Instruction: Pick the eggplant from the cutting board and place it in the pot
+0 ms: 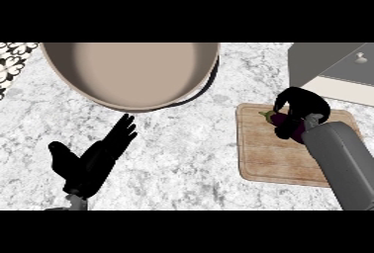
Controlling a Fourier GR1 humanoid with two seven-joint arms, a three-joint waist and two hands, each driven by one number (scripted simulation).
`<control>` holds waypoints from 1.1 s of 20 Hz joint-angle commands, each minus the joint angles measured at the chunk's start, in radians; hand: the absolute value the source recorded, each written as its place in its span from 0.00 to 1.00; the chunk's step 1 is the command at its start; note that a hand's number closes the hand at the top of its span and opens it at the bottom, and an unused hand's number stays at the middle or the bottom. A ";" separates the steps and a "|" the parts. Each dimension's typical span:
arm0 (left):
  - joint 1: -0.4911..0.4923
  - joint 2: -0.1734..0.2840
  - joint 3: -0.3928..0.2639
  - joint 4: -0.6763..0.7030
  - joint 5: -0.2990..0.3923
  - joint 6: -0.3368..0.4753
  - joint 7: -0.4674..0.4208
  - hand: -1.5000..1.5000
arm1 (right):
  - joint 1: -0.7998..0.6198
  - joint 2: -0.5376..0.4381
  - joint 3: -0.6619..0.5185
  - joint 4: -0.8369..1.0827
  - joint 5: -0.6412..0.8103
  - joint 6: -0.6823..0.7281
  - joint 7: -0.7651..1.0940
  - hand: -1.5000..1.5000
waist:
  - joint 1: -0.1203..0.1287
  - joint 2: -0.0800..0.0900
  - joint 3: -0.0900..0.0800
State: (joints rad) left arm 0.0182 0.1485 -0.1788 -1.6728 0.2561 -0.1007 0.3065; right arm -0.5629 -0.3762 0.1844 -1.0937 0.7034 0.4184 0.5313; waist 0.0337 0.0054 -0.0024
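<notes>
Apparently right hand (301, 105) curls around eggplant (286, 129) on cutting board (272, 158).

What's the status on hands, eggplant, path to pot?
Right hand curled on eggplant, over cutting board. Left hand open, resting. Pot empty; nothing between.

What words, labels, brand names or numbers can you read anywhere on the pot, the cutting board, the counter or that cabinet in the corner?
None: no readable text, number or sign shows in the head view.
The pot is plain, with no marking.
The cutting board shows only wood grain.
The eggplant, under the right hand, bears no label.
The cabinet has a knob, no lettering.
The black-and-white pattern at the top left is ornament, not writing.
</notes>
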 commanded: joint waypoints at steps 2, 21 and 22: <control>-0.037 -0.019 -0.031 -0.004 0.010 -0.022 0.005 0.50 | -0.146 0.014 0.120 -0.094 -0.007 0.013 -0.356 1.00 | 0.089 0.023 0.011; -0.022 -0.041 -0.033 0.006 -0.023 0.007 -0.011 0.50 | -0.386 -0.125 -0.112 0.332 -0.126 -0.411 -1.393 1.00 | 0.027 0.016 0.005; -0.057 -0.048 -0.032 0.016 -0.017 0.011 0.014 0.50 | -0.405 -0.104 -0.127 0.369 -0.127 -0.455 -1.427 1.00 | 0.033 0.022 0.005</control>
State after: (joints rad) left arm -0.0022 0.1237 -0.2074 -1.6638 0.2429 -0.1068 0.3125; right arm -0.9083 -0.4844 0.1292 -0.8376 0.6277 0.0124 -0.7399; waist 0.0785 0.0304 0.0037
